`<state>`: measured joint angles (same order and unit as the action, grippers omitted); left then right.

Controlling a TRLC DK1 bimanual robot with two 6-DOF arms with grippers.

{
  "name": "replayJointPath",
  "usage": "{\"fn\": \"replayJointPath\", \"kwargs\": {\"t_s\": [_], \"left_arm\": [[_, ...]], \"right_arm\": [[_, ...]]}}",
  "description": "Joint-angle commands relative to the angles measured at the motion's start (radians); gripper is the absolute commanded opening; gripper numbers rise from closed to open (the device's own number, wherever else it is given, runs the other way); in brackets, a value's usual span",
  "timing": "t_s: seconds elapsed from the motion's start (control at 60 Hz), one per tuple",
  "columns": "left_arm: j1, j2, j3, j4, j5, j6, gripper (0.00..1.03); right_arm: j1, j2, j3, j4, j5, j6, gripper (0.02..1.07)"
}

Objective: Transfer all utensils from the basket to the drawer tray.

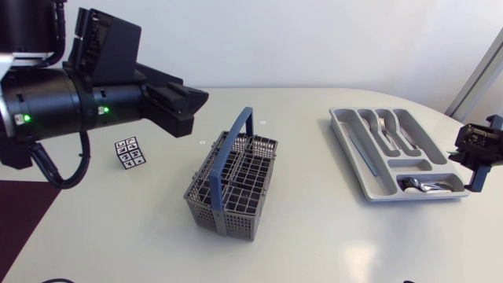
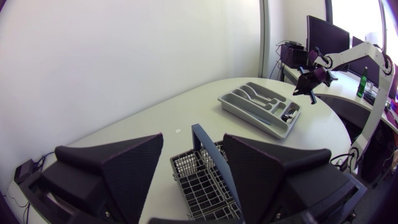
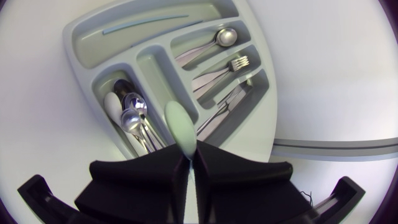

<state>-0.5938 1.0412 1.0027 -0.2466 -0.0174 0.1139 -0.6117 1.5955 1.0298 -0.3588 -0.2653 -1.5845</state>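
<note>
A: Left side, closest first?

B: Matte black left gripper (image 2: 193,144) hangs high over the table. Its broad fingers (image 2: 124,168) are spread wide with nothing gripped. Below it, showing through the gap, is a grey plastic mesh cutlery basket (image 2: 202,183) with its blue arched handle (image 2: 208,158) upright.

A: Around the basket?

B: It stands mid-table on the white tabletop (image 1: 314,236). A small white cube with black marker squares (image 1: 130,152) sits near it on the left arm's side, not touching.

A: Further out?

B: Pale grey plastic drawer tray (image 3: 81,62), well apart from the basket, toward the right arm. Three long compartments side by side hold a steel spoon (image 3: 217,40), a steel fork (image 3: 227,67) and a steel knife (image 3: 221,106). A thin light-blue stick (image 3: 146,26) lies in the outermost long slot. Several small steel spoons (image 3: 134,118) are heaped in the short cross compartment.

A: And the right gripper (image 3: 189,152)?

B: Above the tray's short-compartment end. The fingers are nearly together, clamped from both sides on a slim pale green utensil (image 3: 177,124) with a rounded end, held over the tray. Kind of utensil: cannot tell.
</note>
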Motion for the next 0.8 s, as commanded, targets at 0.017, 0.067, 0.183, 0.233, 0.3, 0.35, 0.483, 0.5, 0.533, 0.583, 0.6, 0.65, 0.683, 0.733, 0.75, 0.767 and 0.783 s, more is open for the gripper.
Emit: {"fn": "replayJointPath", "kwargs": {"t_s": [0.017,0.067,0.183,0.233,0.3,0.35,0.483,0.5,0.533,0.583,0.6,0.65,0.683,0.733,0.75,0.767,0.783], "left_arm": [[0.009,-0.033,-0.046,-0.016,-0.007,0.023,0.69],[0.009,-0.041,-0.055,-0.016,-0.007,0.023,0.69],[0.009,-0.050,-0.067,-0.019,-0.007,0.023,0.69],[0.009,-0.052,-0.069,-0.019,-0.007,0.023,0.69],[0.009,-0.053,-0.069,-0.020,-0.007,0.023,0.69],[0.008,-0.053,-0.069,-0.022,-0.007,0.023,0.69],[0.009,-0.059,-0.072,-0.026,-0.007,0.027,0.69],[0.009,-0.061,-0.073,-0.026,-0.007,0.029,0.69],[0.011,-0.063,-0.075,-0.029,-0.007,0.033,0.69],[0.012,-0.067,-0.076,-0.037,-0.007,0.036,0.69],[0.015,-0.070,-0.076,-0.040,-0.007,0.036,0.69],[0.022,-0.078,-0.076,-0.056,-0.006,0.038,0.70],[0.023,-0.083,-0.076,-0.066,-0.007,0.040,0.70],[0.026,-0.093,-0.082,-0.082,-0.007,0.044,0.70],[0.026,-0.098,-0.085,-0.086,-0.007,0.046,0.70],[0.026,-0.104,-0.088,-0.092,-0.007,0.049,0.71],[0.026,-0.109,-0.092,-0.097,-0.007,0.050,0.72]], "right_arm": [[0.003,0.049,-0.042,0.011,0.024,-0.054,0.12],[0.004,0.049,-0.051,0.011,0.024,-0.063,0.12],[0.017,0.043,-0.094,0.015,0.044,-0.092,0.14],[0.026,0.043,-0.108,0.021,0.055,-0.094,0.18],[0.032,0.038,-0.128,0.029,0.071,-0.098,0.23],[0.035,0.026,-0.142,0.038,0.072,-0.103,0.35],[0.035,-0.031,-0.160,0.055,0.063,-0.101,0.59],[0.035,-0.042,-0.160,0.061,0.061,-0.098,0.61],[0.035,-0.065,-0.155,0.063,0.055,-0.085,0.66],[0.035,-0.100,-0.149,0.063,0.037,-0.058,0.71],[0.035,-0.115,-0.148,0.063,0.029,-0.052,0.73],[0.038,-0.160,-0.145,0.060,0.012,-0.023,0.78],[0.041,-0.187,-0.145,0.052,0.003,-0.008,0.80],[0.053,-0.226,-0.145,0.041,-0.008,0.021,0.82],[0.059,-0.239,-0.145,0.035,-0.011,0.029,0.83],[0.066,-0.255,-0.145,0.026,-0.017,0.040,0.84],[0.072,-0.267,-0.146,0.020,-0.023,0.054,0.84]]}}
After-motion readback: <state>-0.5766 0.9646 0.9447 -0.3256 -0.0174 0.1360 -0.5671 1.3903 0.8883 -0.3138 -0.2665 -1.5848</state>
